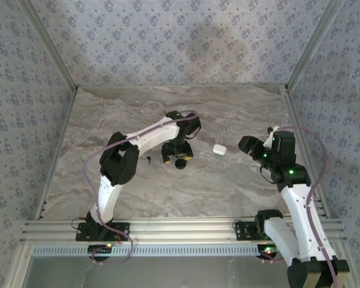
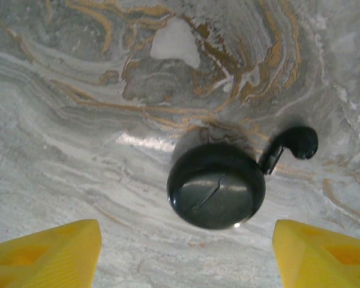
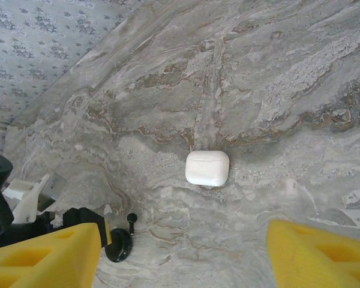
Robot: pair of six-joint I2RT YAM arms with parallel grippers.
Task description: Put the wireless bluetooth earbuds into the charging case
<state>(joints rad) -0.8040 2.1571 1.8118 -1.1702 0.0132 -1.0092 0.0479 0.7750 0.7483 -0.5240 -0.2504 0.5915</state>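
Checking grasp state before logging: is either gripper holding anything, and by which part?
Nothing held: left gripper open, facing the black round object; right gripper open, short of the case.

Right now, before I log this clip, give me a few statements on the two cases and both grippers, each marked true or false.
1. The white case lies on the table with its lid shut. True.
2. The right gripper is clamped on the white case. False: its fingers are spread open and the case lies apart, ahead of them.
3. The left gripper is open, with a black round case ahead of its fingers. True.
4. The black earbud sits inside the black round case. False: it lies on the table beside that case.
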